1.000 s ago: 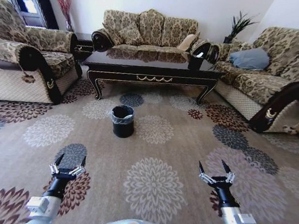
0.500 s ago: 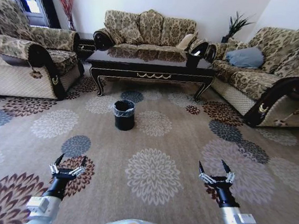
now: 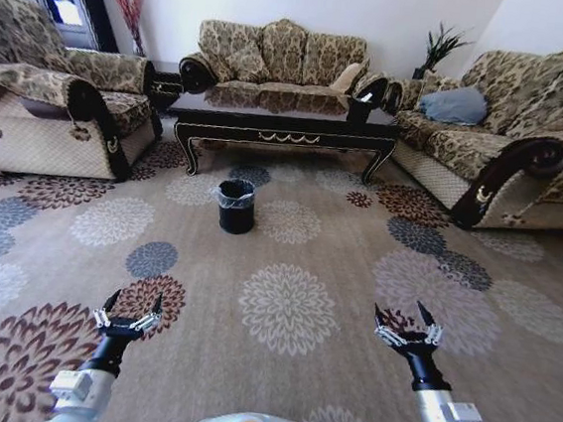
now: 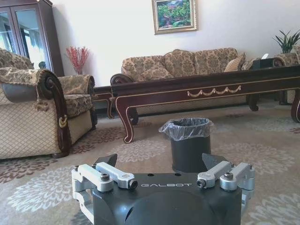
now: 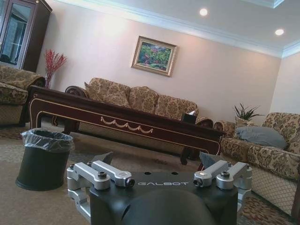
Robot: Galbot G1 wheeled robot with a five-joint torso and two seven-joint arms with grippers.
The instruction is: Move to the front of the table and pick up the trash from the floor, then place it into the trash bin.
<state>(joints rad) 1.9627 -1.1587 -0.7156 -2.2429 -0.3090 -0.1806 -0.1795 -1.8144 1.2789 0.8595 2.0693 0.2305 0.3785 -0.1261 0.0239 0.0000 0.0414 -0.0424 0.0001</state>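
The dark glossy table (image 3: 285, 124) with gold trim stands across the room in front of the back sofa. The small black trash bin (image 3: 235, 207) with its liner bag sits on the carpet before the table, slightly left of centre. It also faces both wrist cameras as the trash bin (image 4: 190, 145) and the trash bin (image 5: 44, 159), with the table (image 4: 206, 86) behind it. The trash is out of view. My left gripper (image 3: 134, 302) and right gripper (image 3: 399, 310) hang open and empty low over the carpet, well short of the bin.
Patterned sofas ring the table: one on the left (image 3: 52, 109), one at the back (image 3: 276, 56), one on the right (image 3: 508, 133) holding a grey-blue cushion (image 3: 453, 106). A small dark side cabinet (image 3: 162, 82) fills the back-left corner. Wide flowered carpet (image 3: 282, 311) lies between me and the bin.
The whole head view has shifted: table, bin and sofas look smaller and farther, so the camera has moved back. Both grippers hold the same open pose.
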